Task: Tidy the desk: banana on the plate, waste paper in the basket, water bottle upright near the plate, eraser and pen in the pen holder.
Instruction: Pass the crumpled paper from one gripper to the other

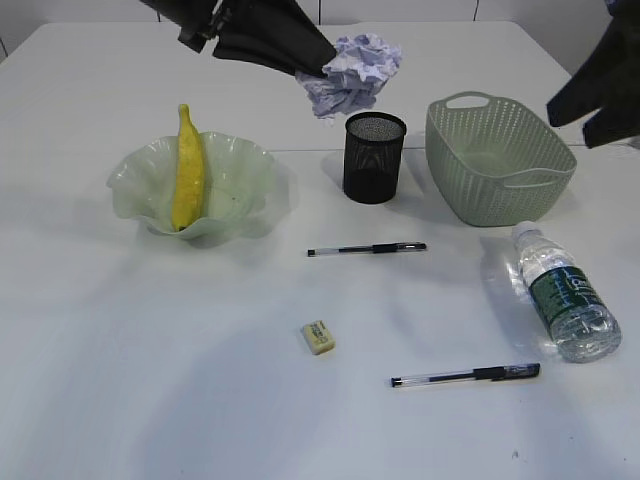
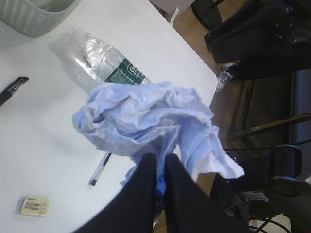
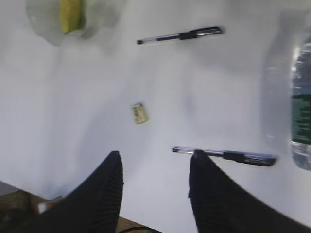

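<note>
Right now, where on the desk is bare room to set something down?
Bare: the front left of the desk, below the plate and left of the eraser. Crowded: the right, with pen holder, basket, water bottle and two pens.

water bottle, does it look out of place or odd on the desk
Yes: the water bottle lies on its side at the right of the desk, cap toward the basket, far from the plate.

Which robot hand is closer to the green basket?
Right, though it's close. The right gripper hangs open just past the basket's right end. The left gripper, shut on the waste paper, is up in the air to the basket's left, beyond the pen holder.
</note>
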`<state>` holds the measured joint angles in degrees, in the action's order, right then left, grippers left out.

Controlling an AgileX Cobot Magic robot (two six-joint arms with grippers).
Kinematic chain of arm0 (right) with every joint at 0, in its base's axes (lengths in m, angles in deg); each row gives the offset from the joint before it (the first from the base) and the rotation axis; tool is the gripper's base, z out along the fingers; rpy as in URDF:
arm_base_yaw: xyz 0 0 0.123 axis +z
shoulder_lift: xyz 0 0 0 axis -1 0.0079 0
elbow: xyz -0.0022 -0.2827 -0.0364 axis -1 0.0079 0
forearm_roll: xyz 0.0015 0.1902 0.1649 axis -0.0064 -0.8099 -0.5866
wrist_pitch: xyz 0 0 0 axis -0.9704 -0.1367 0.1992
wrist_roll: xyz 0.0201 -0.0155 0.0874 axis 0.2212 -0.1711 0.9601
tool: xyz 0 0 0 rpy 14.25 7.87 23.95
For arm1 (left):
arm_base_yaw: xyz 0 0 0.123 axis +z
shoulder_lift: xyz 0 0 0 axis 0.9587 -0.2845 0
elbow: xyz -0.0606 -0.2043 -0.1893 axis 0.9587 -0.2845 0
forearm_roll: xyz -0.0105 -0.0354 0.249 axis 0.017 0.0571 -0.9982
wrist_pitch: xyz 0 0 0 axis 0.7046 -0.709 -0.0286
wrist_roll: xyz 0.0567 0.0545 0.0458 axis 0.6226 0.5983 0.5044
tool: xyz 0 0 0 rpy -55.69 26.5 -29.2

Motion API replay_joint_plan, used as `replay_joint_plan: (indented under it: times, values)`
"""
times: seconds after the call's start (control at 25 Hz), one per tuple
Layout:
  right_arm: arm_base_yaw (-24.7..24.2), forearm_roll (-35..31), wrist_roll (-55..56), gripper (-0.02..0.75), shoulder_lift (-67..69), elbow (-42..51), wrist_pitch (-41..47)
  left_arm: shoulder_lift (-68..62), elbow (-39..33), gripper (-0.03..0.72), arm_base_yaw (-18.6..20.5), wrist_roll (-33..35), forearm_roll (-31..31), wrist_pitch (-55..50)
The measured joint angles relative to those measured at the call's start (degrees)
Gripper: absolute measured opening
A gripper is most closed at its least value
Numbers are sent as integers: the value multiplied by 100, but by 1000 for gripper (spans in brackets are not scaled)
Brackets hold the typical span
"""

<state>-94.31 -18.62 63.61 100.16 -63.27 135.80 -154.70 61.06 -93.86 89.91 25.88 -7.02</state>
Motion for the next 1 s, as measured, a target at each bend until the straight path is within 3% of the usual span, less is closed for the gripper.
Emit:
replay_joint_plan:
  times: [0.24, 0.64, 1.0]
  values:
    - [0, -1278, -783, 337, 341, 0, -22, 0, 0, 5, 0, 9, 0, 0]
    - [0, -2705, -1739, 337, 483, 0, -84, 0, 0, 5, 0, 59, 13, -10]
    - [0, -3504, -2142, 337, 483, 0, -113, 0, 0, 5, 0, 343, 651, -10]
